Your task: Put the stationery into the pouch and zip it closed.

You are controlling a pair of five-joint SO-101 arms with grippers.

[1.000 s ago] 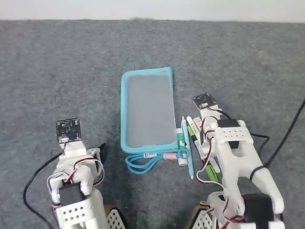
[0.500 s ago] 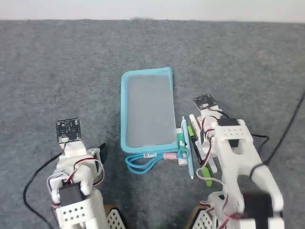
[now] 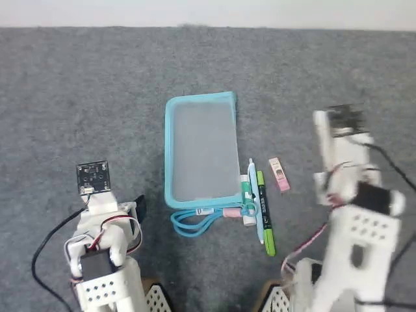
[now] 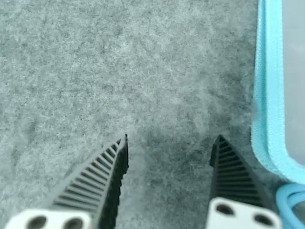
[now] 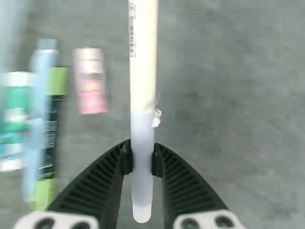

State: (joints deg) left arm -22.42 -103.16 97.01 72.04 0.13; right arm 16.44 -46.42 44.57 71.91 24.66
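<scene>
Right claw (image 5: 141, 155) grips a white pen (image 5: 143, 71); left claw (image 4: 169, 148) is open and holds nothing.

The pouch (image 3: 200, 149) lies flat in the middle of the gray bench (image 3: 97, 84), with its blue cord (image 3: 192, 222) curled at the near end. Just beside the pouch's right edge lie a tube (image 3: 246, 198), a blue pen (image 3: 255, 201) and a green marker (image 3: 264, 214), close together in a row. A pink eraser (image 3: 279, 175) lies a little apart on their right. The right claw pinches the white pen near one end, above the bench to the right of the eraser, and the pen sticks straight out ahead of it. The left claw sits low over bare bench, left of the pouch near the cord, its fingers (image 4: 107, 171) spread wide.
</scene>
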